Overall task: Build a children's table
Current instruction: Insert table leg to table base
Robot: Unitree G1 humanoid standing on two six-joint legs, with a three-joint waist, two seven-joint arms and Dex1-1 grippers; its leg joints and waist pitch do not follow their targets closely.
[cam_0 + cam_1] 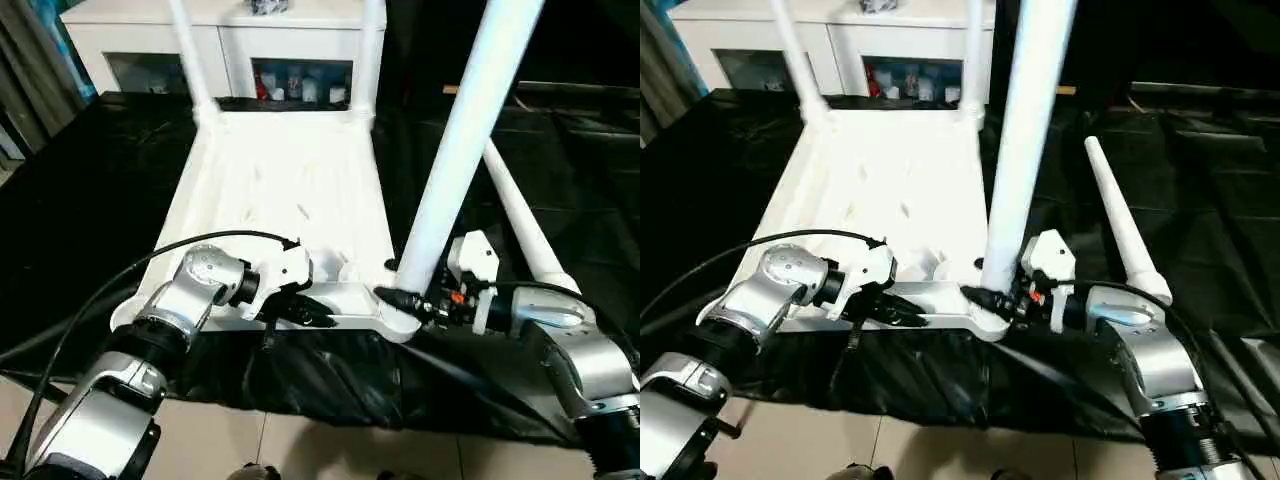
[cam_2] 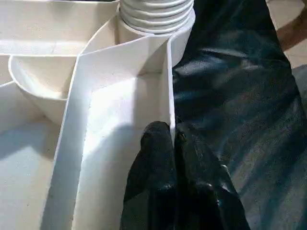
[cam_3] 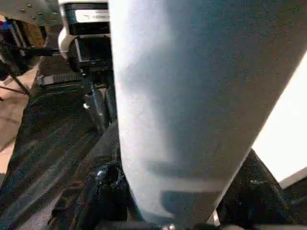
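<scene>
Right hand [image 1: 412,303]: closed around the base of the third leg [image 1: 455,150], which stands in the near right corner socket [image 1: 398,318] of the upturned table top [image 1: 285,195].
Left hand [image 1: 305,312]: pinched shut on the near rim of the table top, steadying it.
Table: upside down on the black-covered worktop [image 1: 90,190], ribbed underside up; two legs [image 1: 192,60] stand at the far corners, and a fourth leg [image 1: 1118,225] lies on the cover just off the right edge.
Doing it well: keep the leg plumb while turning it home, rim held firm so the top cannot swivel.
Hard to see: how deep the thread sits; it looks partly in, though the hand hides the joint. Leg tops are cut off above.
</scene>
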